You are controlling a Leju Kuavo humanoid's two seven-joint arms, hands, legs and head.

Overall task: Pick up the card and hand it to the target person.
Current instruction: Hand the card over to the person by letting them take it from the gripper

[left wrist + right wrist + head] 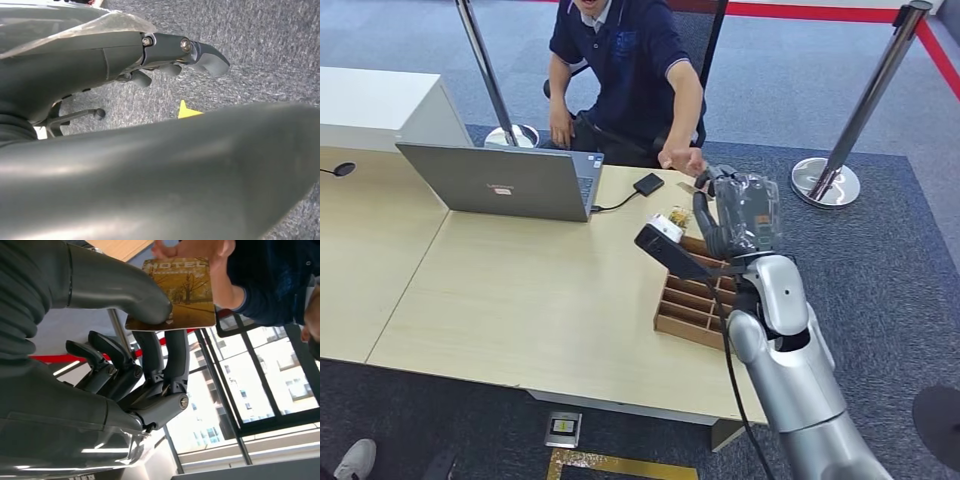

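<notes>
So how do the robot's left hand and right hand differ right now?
The right hand is raised over the table, pinching the card between thumb and fingers; the left hand holds nothing and hangs above grey carpet. A person's hand touches the right hand's card; nobody is near the left. Both are dark grey.

wooden tray (690, 312) below, laptop (501, 182) well left

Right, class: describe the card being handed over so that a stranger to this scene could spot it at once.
Start at the wooden desk and follow its far right corner to the robot's raised right hand. Pinched between its thumb and fingers is the card, which the seated person's hand is also touching. It is golden yellow, printed with trees and the word HOTEL.
</notes>
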